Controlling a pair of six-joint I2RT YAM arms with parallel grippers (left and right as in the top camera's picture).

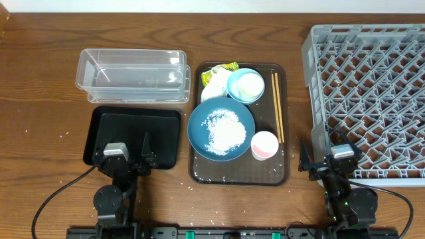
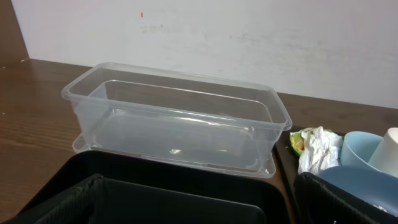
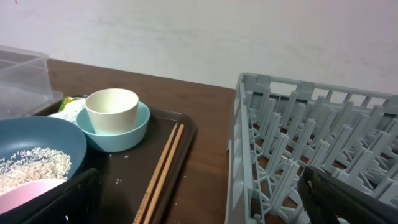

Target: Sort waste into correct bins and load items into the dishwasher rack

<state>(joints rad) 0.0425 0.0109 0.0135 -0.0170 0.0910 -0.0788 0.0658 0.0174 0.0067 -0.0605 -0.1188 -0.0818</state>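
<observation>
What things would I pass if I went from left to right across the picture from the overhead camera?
clear tub → dark-blue dish → chopsticks → grey rack

The tub point(image 1: 133, 66) is glossy clear plastic — the rack point(image 1: 372, 86) matt grey

Wooden table point(image 1: 40, 79), clear tub point(image 1: 133, 76), black tray point(image 1: 136, 129), brown serving tray point(image 1: 232, 171), grey rack point(image 1: 372, 86)

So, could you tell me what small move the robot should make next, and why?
I would probably swing the open right claw left toward the pink cup: it stands free at the brown tray's near right corner, closest to that arm, and the grey rack beside it holds nothing yet.
</observation>
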